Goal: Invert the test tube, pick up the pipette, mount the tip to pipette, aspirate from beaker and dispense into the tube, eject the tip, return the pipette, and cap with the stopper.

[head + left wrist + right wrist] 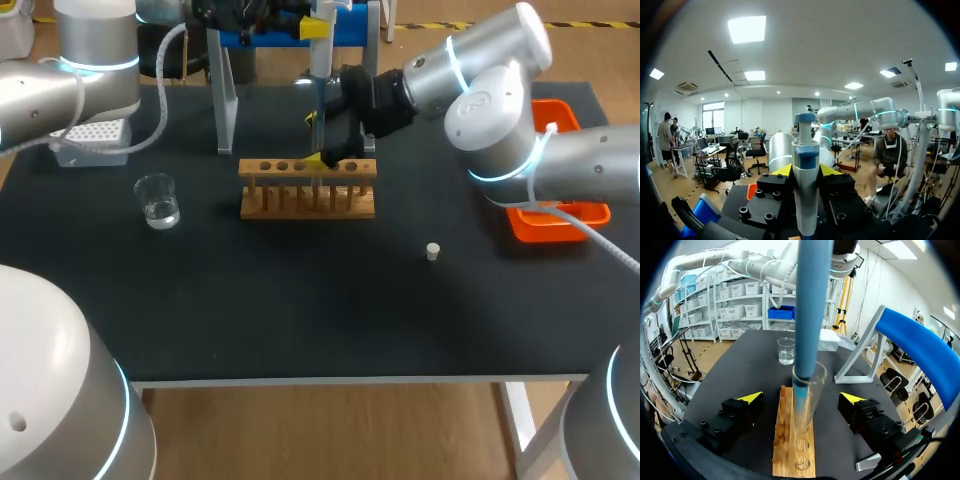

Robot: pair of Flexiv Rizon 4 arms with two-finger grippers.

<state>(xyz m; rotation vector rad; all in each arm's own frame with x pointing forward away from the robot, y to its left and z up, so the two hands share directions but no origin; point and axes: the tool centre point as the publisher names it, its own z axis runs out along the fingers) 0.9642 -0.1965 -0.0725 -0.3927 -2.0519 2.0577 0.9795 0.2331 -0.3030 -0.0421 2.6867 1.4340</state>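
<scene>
Nearest on the black bench (300, 310) lies the small white stopper (432, 251), loose and well apart from everything else. It is probably light and a bit soft, so pinch it by its sides. Next is the wooden rack (307, 188) with the clear glass test tube (816, 390) standing upright in one hole. The tube looks thin-walled, so likely light, slippery and fragile. Take it on the bare wall above the rack with a gentle squeeze, never at the rim. The right gripper (801, 399) is wide open, one yellow-tipped finger on each side of the tube and rack, neither touching the glass, holding nothing. The blue and white pipette (805, 150) comes down from above with its shaft inside the tube mouth. I can't tell whether a tip sits on its end. The left gripper (806, 170) is closed on the pipette body just below the plunger. The pipette is rigid, light plastic, so that is a firm place to hold. Judged step: dispensing into the tube. Risk: side push from the shaft could tip or crack the glass. Further off beside the rack stands the glass beaker (158, 200) with clear liquid low in it. It is breakable and could spill. Beyond it is the white tip box (92, 138), and farthest back the blue pipette stand (920, 350).
</scene>
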